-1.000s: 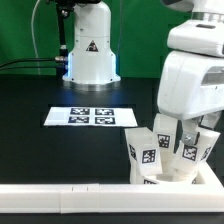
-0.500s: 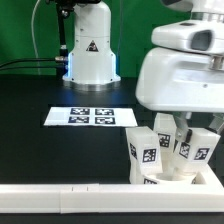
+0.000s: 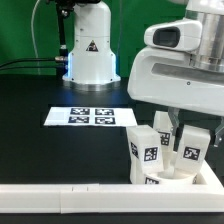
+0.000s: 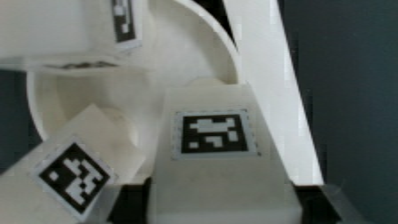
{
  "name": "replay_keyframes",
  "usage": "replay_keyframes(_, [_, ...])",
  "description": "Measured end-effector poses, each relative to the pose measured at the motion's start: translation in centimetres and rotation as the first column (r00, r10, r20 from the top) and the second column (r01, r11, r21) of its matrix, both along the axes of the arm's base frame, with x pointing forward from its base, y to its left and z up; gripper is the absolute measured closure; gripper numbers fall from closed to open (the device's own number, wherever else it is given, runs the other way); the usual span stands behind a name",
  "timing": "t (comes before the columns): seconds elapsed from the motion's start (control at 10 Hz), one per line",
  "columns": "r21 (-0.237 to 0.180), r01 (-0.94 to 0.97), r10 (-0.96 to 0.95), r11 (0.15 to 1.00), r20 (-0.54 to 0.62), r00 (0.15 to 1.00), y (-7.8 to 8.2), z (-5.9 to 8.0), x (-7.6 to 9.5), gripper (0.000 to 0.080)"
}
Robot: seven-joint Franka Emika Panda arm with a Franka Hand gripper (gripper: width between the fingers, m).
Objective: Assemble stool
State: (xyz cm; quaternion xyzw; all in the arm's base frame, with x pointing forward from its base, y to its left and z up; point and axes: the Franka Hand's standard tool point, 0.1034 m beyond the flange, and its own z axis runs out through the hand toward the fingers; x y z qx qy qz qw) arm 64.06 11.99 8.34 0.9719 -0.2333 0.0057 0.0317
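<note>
the stool [image 3: 168, 160] stands at the near edge of the black table [image 3: 40, 150], toward the exterior view's right, pressed up against the long white border rail [image 3: 60, 201] that runs along the near side. it is upside down: the round seat [image 3: 172, 180] lies low against the rail and the stubby tagged legs point upward. one leg [image 3: 145, 152] on the exterior view's left of the cluster stands clear of the arm, its black-and-white tag facing the camera. a second leg [image 3: 191, 148] to its right rises directly beneath the robot's big white wrist housing [image 3: 175, 85], which hangs right above the stool with the claw's grey fingers showing below it in that view.

in the wrist view the leg [image 4: 217, 150] fills the middle of the picture, tag showing, with dark shapes at either side of its lower end that look like the fingers [image 4: 128, 205]; the gripper [image 4: 222, 205] appears to straddle this leg, but whether it is clamped or loose i cannot tell. another tagged leg [image 4: 80, 165] sits just beside it, and the curved seat [image 4: 214, 50] lies behind.

the marker board [image 3: 92, 116] lies flat on the table farther back, to the left of the stool and well apart from it.
</note>
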Motion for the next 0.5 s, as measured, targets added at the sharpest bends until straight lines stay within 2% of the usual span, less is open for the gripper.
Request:
replay_keyframes(0.2, [0.059,0.343,-0.345,0.938,0.036,0.938,-0.51,-0.66,-0.25,0.0462])
replay_keyframes(0.3, [0.107,0.519,-0.525,0.848,0.037,0.850,-0.80,-0.68,-0.54,0.0462])
replay_keyframes(0.4, [0.140,0.595,-0.602,0.791,0.011,0.798,-1.16,-0.61,-0.43,0.0462])
replay_keyframes(0.5, [0.137,0.643,-0.649,0.754,0.006,0.761,-0.93,-0.73,-0.53,0.0462])
